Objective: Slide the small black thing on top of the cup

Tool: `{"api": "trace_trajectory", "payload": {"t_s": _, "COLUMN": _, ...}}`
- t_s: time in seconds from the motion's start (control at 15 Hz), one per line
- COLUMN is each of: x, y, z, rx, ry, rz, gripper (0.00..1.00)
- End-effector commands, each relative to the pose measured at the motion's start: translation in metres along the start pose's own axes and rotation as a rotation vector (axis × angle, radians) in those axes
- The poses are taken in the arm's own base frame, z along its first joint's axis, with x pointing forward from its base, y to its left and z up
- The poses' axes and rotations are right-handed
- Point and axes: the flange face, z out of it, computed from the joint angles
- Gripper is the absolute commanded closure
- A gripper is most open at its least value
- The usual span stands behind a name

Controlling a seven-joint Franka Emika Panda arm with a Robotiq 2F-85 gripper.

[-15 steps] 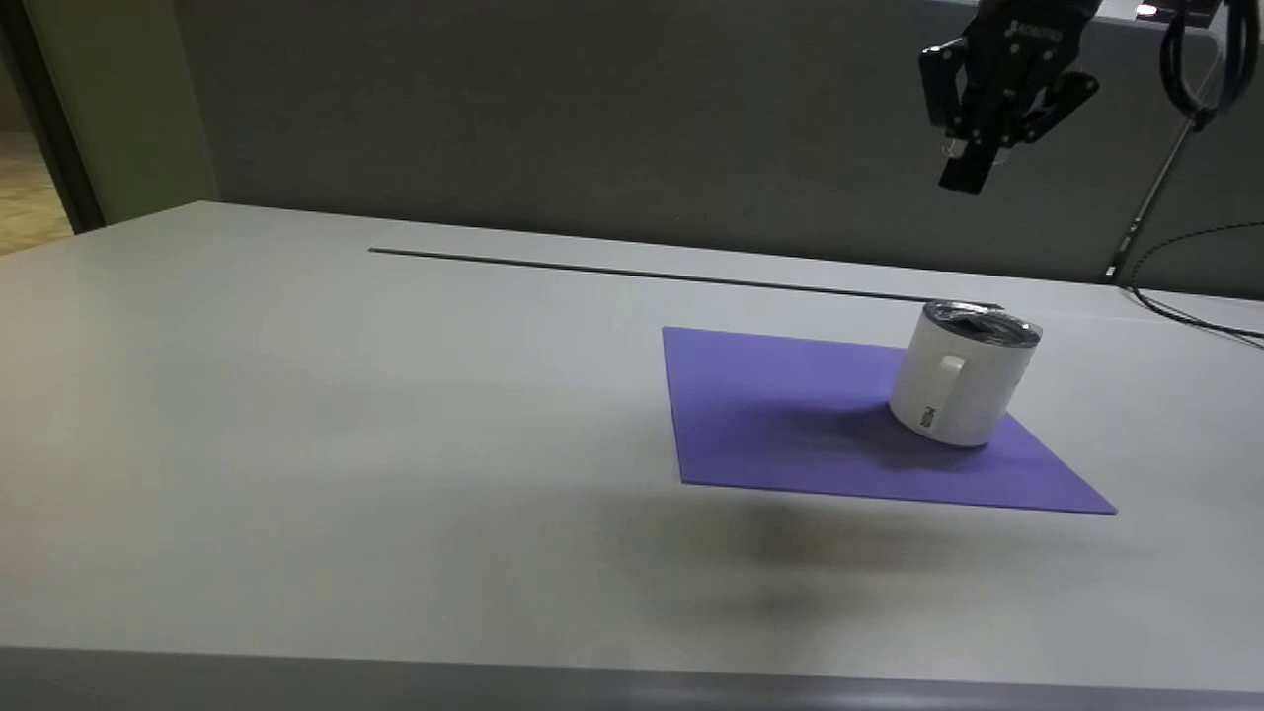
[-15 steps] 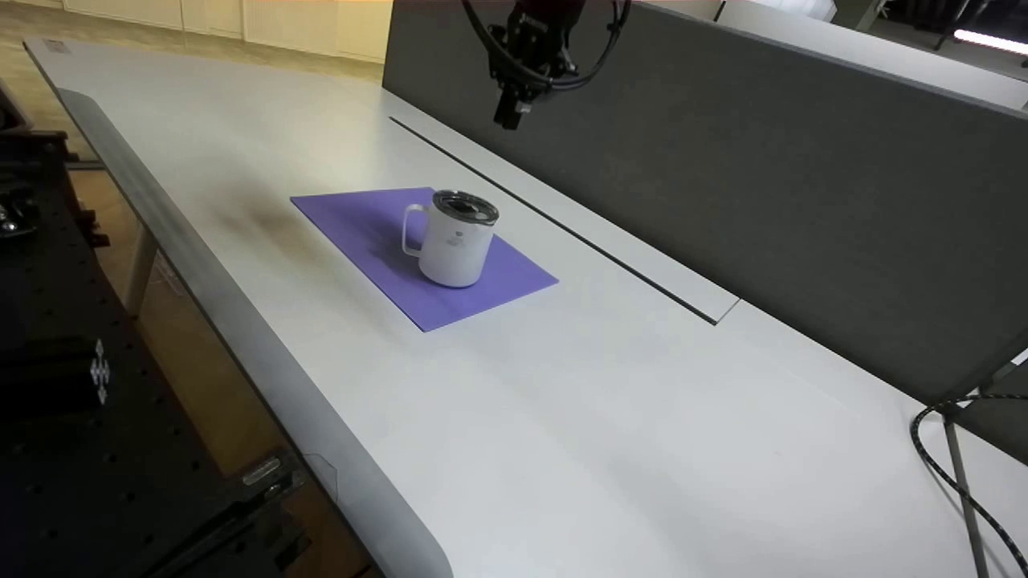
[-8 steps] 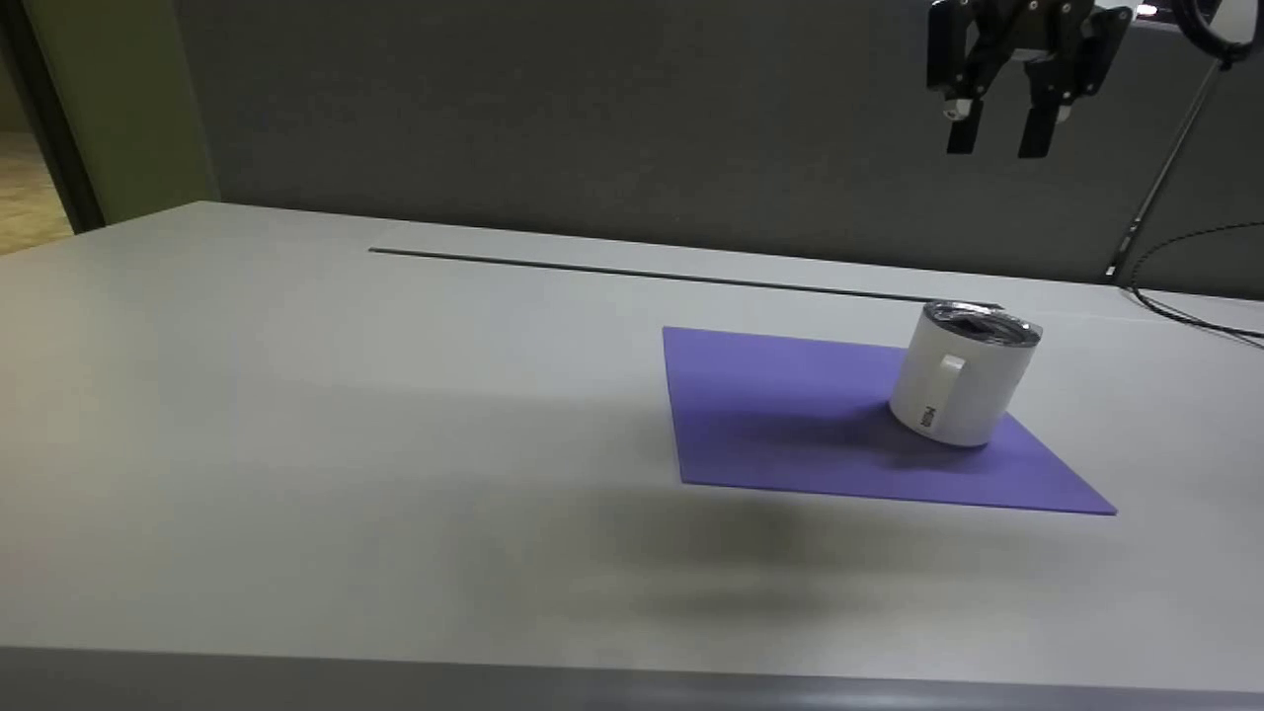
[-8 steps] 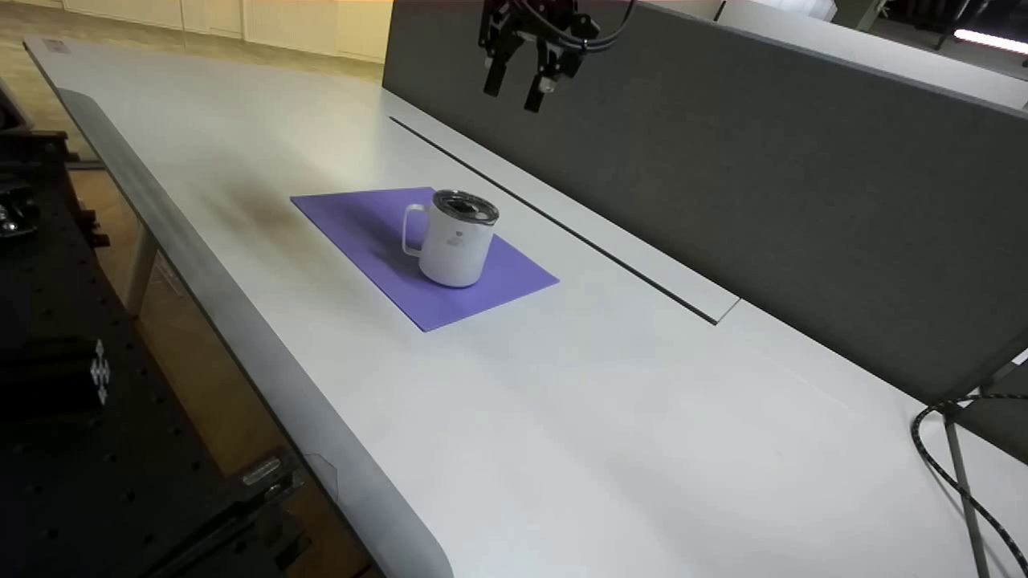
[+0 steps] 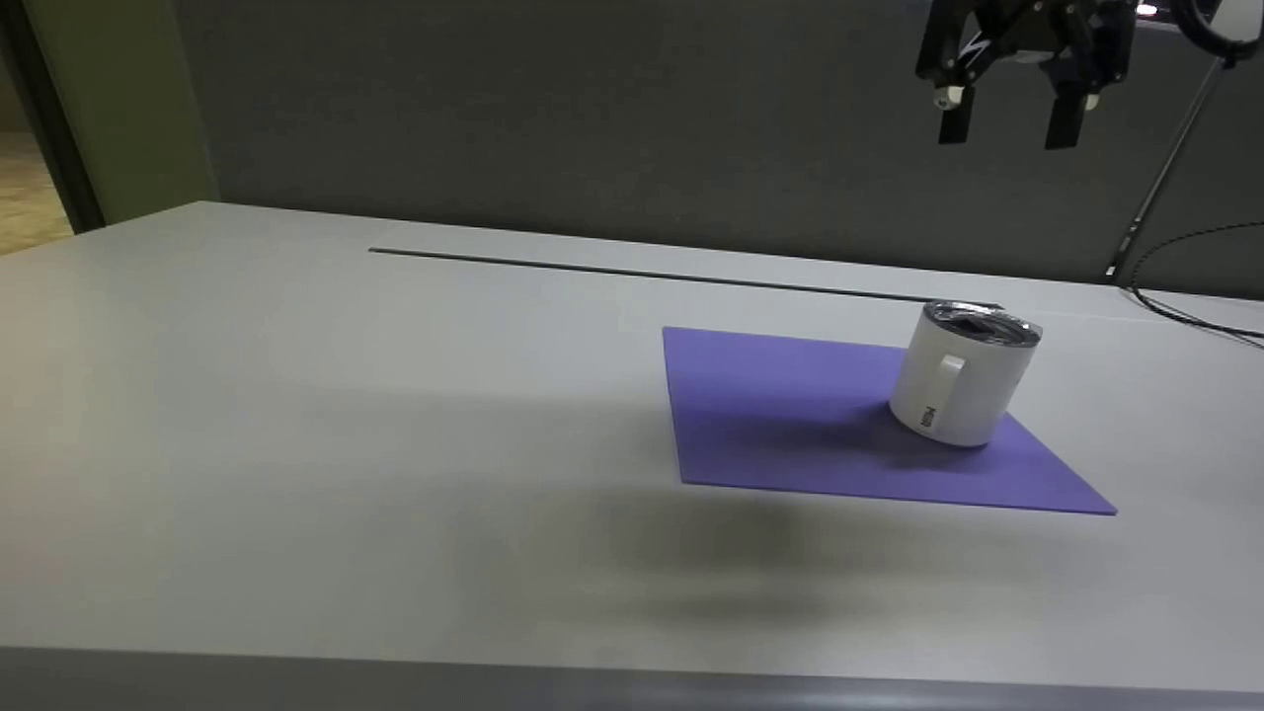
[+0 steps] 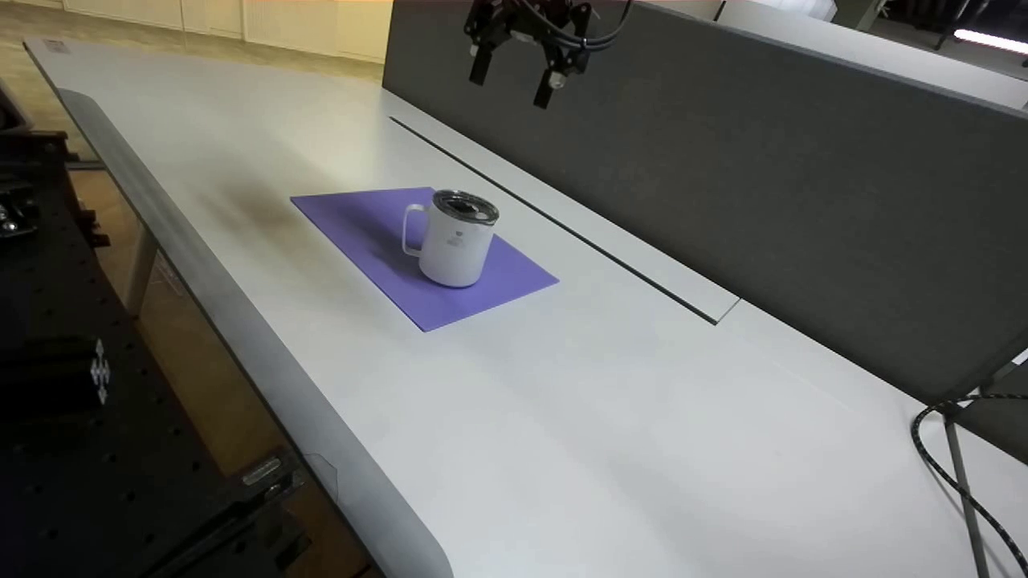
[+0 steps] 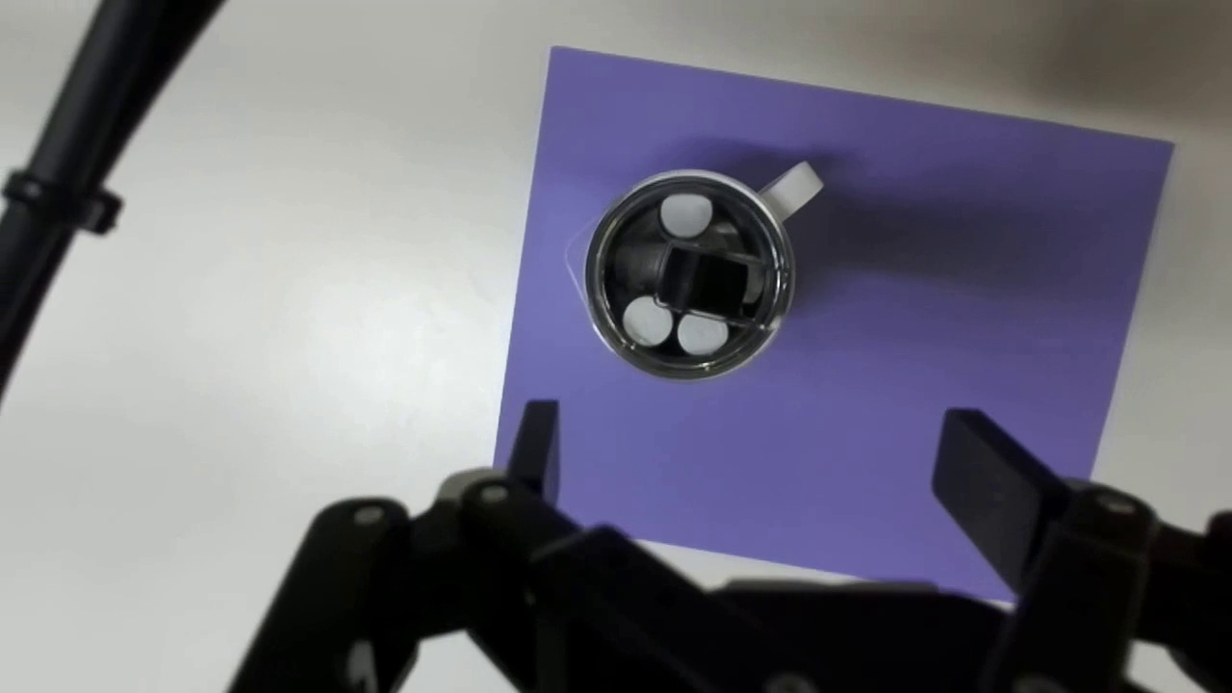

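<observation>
The white cup (image 5: 956, 405) stands on a purple mat (image 5: 755, 380), its handle (image 6: 411, 231) to one side. Its clear dark lid shows the small black thing (image 7: 707, 281), a dark block lying across the lid's middle; pale round reflections sit around it in the wrist view. High above the table, in both exterior views, my gripper (image 5: 1007, 145) hangs with its black fingers (image 6: 544, 96) spread wide and nothing between them. Seen from the wrist, the gripper (image 7: 751, 412) is apart from the cup, which appears beyond the fingertips and nearer the left one.
A dark grey partition (image 5: 553, 118) runs behind the white table (image 5: 296, 415). A long dark slot (image 6: 562, 225) crosses the tabletop near it. A black braided cable (image 6: 948, 474) lies at the table's far corner. Black frame parts (image 6: 80, 482) stand along the front edge.
The fingers have gone from together to wide apart. The gripper has turned and risen a little. Cup and mat have stayed in place.
</observation>
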Motion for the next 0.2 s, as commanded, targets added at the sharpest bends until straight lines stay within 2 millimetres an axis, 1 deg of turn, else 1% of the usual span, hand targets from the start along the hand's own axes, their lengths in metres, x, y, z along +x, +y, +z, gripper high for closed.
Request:
{"api": "trace_trajectory", "payload": {"t_s": 0.0, "x": -0.0006, "y": 0.0002, "z": -0.0006, "rx": -0.002, "ry": -0.01, "rz": -0.005, "gripper": 0.0}}
{"api": "trace_trajectory", "payload": {"t_s": 0.13, "x": -0.0008, "y": 0.0003, "z": -0.0009, "rx": -0.003, "ry": -0.014, "rz": -0.011, "gripper": 0.0}}
